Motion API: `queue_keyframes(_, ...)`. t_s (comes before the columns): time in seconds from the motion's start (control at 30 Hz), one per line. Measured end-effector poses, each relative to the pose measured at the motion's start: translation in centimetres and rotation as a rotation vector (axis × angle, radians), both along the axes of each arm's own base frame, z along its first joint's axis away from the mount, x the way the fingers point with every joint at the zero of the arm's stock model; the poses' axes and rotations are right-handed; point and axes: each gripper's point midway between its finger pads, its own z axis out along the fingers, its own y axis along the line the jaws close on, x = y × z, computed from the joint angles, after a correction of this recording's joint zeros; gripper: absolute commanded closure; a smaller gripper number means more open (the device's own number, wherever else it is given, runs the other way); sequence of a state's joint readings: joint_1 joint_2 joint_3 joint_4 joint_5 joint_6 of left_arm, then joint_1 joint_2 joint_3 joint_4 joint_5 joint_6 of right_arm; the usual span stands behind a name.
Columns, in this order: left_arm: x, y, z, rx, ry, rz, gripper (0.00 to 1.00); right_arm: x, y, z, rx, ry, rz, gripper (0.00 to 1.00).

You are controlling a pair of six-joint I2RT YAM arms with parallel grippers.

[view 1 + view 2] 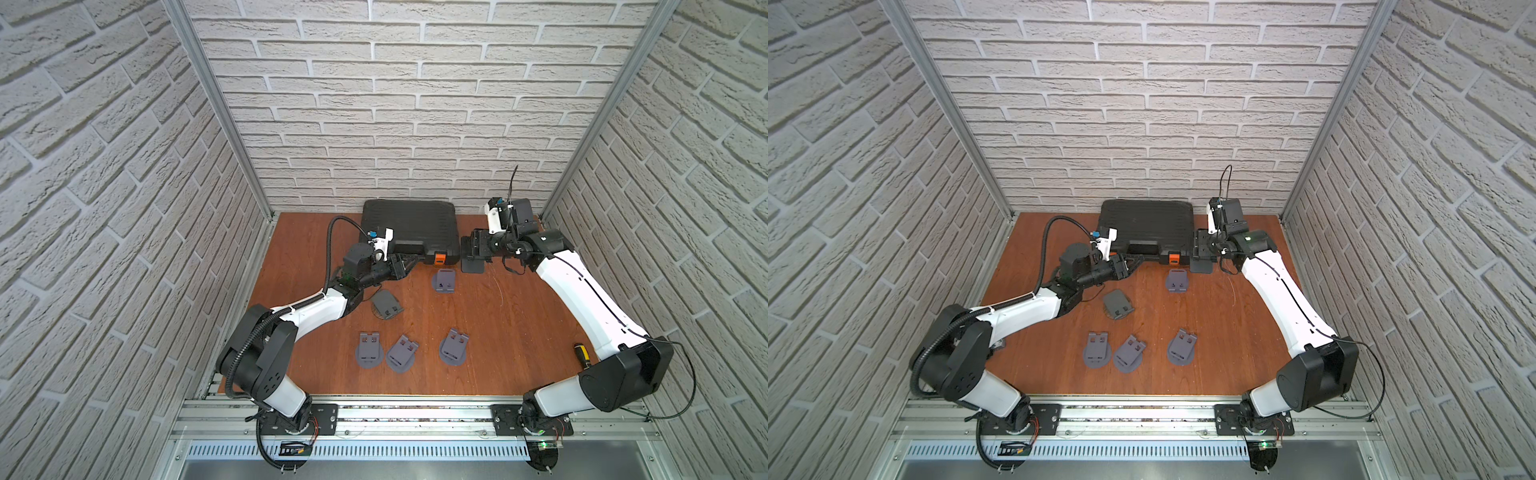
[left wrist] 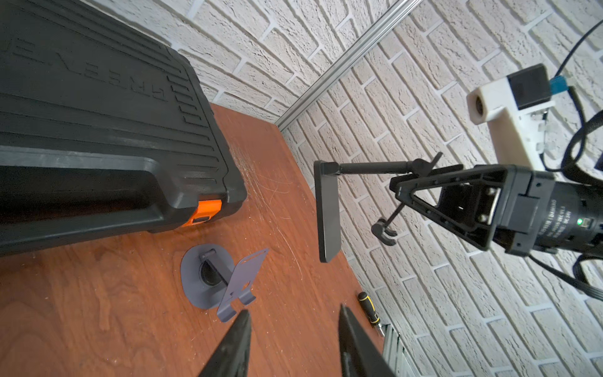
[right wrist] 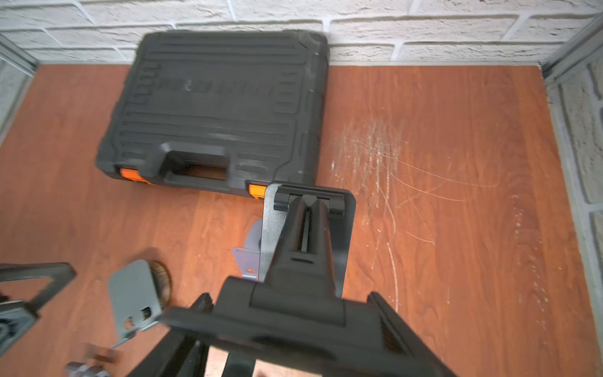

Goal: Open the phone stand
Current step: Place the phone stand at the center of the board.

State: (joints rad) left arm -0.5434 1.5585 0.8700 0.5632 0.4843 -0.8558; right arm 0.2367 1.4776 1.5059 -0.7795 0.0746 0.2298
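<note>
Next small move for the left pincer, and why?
Probably ease the left pincer toward the flat plate of the black folding phone stand. The right pincer holds the stand's other end, leaving the plate ungripped. The left one is open and empty, so it looks free to grip the plate and swing the hinge wider.

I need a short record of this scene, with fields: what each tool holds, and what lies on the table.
right tool: shut on black phone stand, lifted above the table
left tool: open, empty, near the black case
gray stands: five, on the table
black case: closed, by the back wall
</note>
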Motion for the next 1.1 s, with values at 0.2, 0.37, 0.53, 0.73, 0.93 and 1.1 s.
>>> queue_keyframes(0.2, -0.1, 0.3, -1.2, 0.033, 0.022, 0.01, 0.55, 0.1, -1.1, -3.7, -0.051, 0.081, -0.014, 0.8)
queue_keyframes(0.37, 0.0, 0.6, -1.5, 0.047, 0.025, 0.019, 0.55, 1.1, -1.4, -7.5, -0.092, 0.164, -0.016, 0.8)
queue_keyframes(0.53, 0.0, 0.9, -1.4, 0.054, 0.022, 0.03, 0.55, 1.9, -1.7, -10.7, -0.111, 0.234, -0.024, 0.81)
queue_keyframes(0.73, 0.0, 1.2, -1.4, 0.064, 0.027, 0.036, 0.55, 2.6, -2.0, -13.0, -0.111, 0.275, -0.032, 0.81)
queue_keyframes(0.93, -0.1, 1.4, -1.5, 0.072, 0.026, 0.04, 0.55, 3.1, -2.0, -14.8, -0.103, 0.309, -0.03, 0.81)
queue_keyframes(1.1, -0.3, 1.6, -1.6, 0.079, 0.027, 0.045, 0.55, 3.4, -1.7, -15.2, -0.094, 0.313, -0.024, 0.81)
